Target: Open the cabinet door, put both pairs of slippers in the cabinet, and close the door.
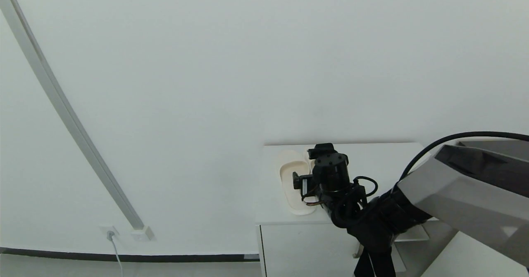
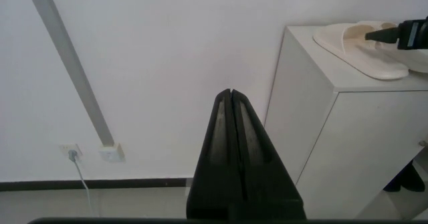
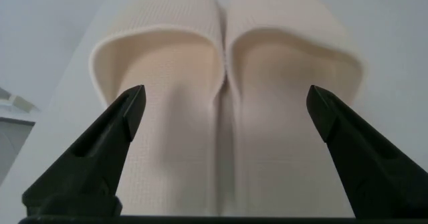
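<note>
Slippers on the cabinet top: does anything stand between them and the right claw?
Nothing visible does. The open right claw points straight at the cream slippers on the cabinet top.

Right arm grey angular shell, blk wrist w/ round cap, blk cable, matte blk wedge jaws

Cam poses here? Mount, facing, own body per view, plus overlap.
Head: on the robot's head, facing the wall and white cabinet; right arm shows at right, above the cream slippers on its top.
Left wrist: on the left arm, beside the cabinet, facing wall and cabinet; left gripper shut in the foreground.
Right wrist: on the right arm, close to the slippers; right gripper open, the pair framed between its fingers.
Shared: all three show the slippers; left wrist also catches the right gripper.
</note>
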`<state>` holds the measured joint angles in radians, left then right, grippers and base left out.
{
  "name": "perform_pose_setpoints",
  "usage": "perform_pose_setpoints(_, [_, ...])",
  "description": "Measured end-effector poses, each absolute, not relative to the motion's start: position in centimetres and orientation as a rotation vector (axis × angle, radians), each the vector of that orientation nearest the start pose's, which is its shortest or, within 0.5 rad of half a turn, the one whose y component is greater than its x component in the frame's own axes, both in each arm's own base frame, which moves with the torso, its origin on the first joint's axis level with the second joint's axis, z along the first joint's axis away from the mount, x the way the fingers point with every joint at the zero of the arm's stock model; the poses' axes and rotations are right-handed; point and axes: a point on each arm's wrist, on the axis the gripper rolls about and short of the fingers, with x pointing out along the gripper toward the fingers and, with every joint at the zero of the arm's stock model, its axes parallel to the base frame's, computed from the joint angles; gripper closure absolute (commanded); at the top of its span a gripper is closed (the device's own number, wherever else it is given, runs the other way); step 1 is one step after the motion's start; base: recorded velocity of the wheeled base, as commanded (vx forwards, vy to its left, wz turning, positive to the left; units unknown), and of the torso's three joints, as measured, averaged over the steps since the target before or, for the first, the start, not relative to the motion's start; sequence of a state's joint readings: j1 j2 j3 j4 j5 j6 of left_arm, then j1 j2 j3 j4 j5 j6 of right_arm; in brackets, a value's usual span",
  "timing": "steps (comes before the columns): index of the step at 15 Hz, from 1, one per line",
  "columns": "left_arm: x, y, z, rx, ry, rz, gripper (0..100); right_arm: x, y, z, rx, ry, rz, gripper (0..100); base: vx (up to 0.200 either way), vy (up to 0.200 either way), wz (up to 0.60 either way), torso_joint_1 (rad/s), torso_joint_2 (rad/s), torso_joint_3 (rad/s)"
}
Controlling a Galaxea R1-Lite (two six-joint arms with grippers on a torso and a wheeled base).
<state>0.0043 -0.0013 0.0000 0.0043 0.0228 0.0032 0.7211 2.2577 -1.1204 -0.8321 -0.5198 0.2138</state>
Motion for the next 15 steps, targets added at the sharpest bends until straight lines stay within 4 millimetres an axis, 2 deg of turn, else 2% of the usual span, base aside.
perform_pose_setpoints(4, [-2.3,0.0,7.5,0.003,0.003,0.028,100,35.8,28.1,6.7,0.023,0.244,0.151,0,0.0,0.0,0.0,0.0,0.0,0.0])
perform_pose_setpoints(7, [-2.3,0.0,7.5,0.003,0.003,0.029,100,37.0,28.7,6.4,0.024,0.249,0.164,0,0.0,0.0,0.0,0.0,0.0,0.0])
perform_pose_setpoints(11, [-2.3,0.1,7.5,0.003,0.003,0.04,100,38.3,28.3,6.1,0.031,0.252,0.163,0,0.0,0.0,0.0,0.0,0.0,0.0])
perform_pose_setpoints(12, [-2.3,0.1,7.5,0.003,0.003,0.04,100,38.5,28.3,6.0,0.033,0.25,0.161,100,0.0,0.0,0.0,0.0,0.0,0.0])
perform_pose_setpoints(15, [-2.3,0.1,7.5,0.003,0.003,0.04,100,38.9,28.3,5.7,0.034,0.248,0.156,100,0.0,0.0,0.0,0.0,0.0,0.0])
